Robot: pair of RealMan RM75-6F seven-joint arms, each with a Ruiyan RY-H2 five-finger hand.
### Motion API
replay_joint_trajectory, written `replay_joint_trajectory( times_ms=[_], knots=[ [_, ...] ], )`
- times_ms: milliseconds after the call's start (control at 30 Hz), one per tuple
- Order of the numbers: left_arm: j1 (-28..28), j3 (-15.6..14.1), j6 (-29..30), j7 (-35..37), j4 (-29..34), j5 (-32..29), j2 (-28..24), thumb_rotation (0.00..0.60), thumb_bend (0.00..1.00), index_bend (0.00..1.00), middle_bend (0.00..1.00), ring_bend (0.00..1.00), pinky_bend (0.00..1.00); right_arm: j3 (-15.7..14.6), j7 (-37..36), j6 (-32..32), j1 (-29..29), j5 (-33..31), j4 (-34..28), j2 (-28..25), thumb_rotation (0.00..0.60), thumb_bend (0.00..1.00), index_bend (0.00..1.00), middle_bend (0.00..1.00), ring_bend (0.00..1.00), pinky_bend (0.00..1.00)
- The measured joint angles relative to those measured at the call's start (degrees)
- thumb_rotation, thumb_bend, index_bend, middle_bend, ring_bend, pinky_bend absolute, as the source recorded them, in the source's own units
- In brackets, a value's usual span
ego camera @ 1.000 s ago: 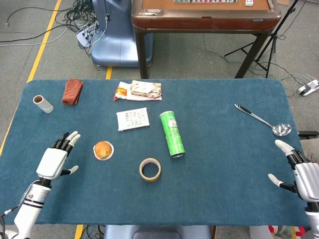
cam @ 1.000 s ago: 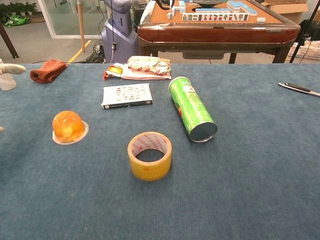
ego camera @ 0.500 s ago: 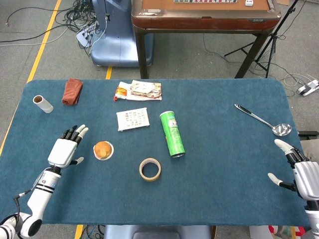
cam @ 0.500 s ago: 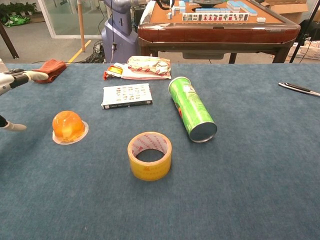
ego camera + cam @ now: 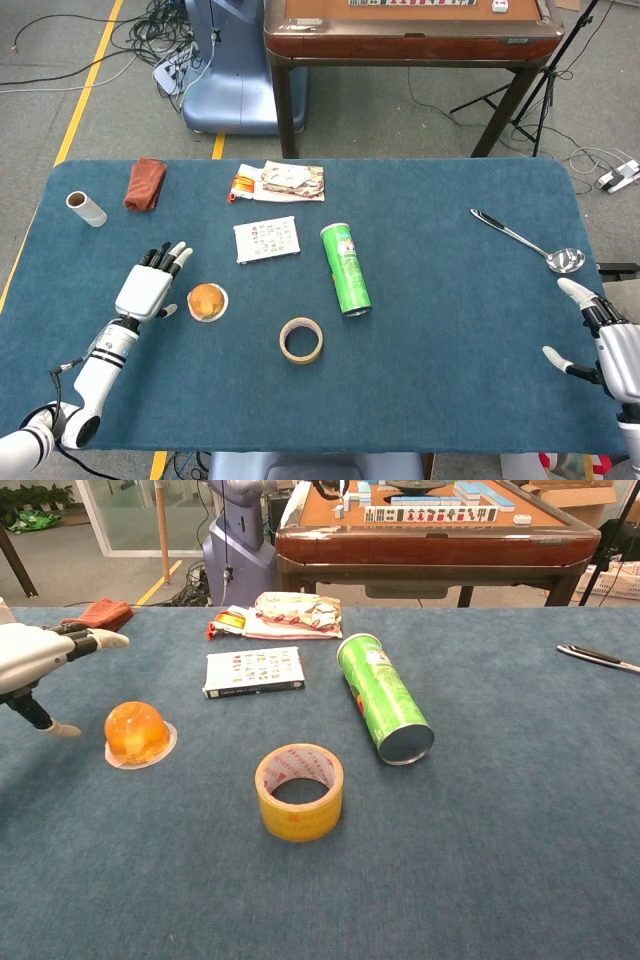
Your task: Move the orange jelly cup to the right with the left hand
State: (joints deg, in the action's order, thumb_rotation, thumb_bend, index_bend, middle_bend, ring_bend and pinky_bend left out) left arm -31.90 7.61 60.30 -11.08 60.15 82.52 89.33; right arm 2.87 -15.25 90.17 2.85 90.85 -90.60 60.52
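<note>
Left hand (image 5: 150, 289) hovers with fingers spread; right hand (image 5: 612, 343) hovers open, holding nothing.

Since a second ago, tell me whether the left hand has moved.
Yes. The left hand has moved rightward, closing on the orange jelly cup, which sits where it was on the blue table; no contact yet.

Even, bright indoor light fills both views; shadows on the blue carpeted bench (image 5: 450, 340) are soft and faint. Focus is sharp throughout. The shiny metal ladle (image 5: 530, 243) shows slight glare.
</note>
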Motion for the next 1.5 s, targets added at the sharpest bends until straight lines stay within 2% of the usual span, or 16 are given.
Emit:
replay_joint_trajectory(
  times_ms=[333, 533, 700, 1100, 1500],
  knots=[
    [-1.3, 1.5, -0.9, 0.5, -1.7, -3.3, 2.0, 0.600, 0.01, 0.00, 0.00, 0.00, 0.13, 0.1, -0.2, -0.2, 0.0, 0.0, 0.0, -0.1, 0.600, 0.12, 0.15, 0.20, 0.18, 0.46],
    [-1.4, 2.2, 3.0, 1.7, -2.5, -2.9, 4.4, 0.600, 0.01, 0.00, 0.00, 0.00, 0.13, 0.1, -0.1, -0.4, 0.1, -0.1, 0.0, -0.2, 0.600, 0.12, 0.15, 0.20, 0.18, 0.46],
    [-1.8, 2.2, 4.0, 2.6, -2.9, -2.6, 6.5, 0.600, 0.00, 0.00, 0.00, 0.00, 0.13, 0.1, -0.3, -0.4, 0.0, -0.2, -0.1, -0.3, 0.600, 0.12, 0.15, 0.20, 0.18, 0.46],
    [-2.3, 2.0, 4.2, 2.4, -0.8, -3.3, 7.7, 0.600, 0.00, 0.00, 0.00, 0.00, 0.13, 0.3, -1.0, -0.4, -0.1, -0.5, -0.1, -0.6, 0.600, 0.12, 0.15, 0.20, 0.18, 0.46],
    [-4.4, 3.0, 3.6, -1.9, 3.6, -4.3, 8.5, 0.600, 0.00, 0.00, 0.00, 0.00, 0.13, 0.4, -1.3, -0.4, -0.1, -0.6, -0.1, -0.8, 0.600, 0.12, 0.15, 0.20, 0.18, 0.46]
  ],
)
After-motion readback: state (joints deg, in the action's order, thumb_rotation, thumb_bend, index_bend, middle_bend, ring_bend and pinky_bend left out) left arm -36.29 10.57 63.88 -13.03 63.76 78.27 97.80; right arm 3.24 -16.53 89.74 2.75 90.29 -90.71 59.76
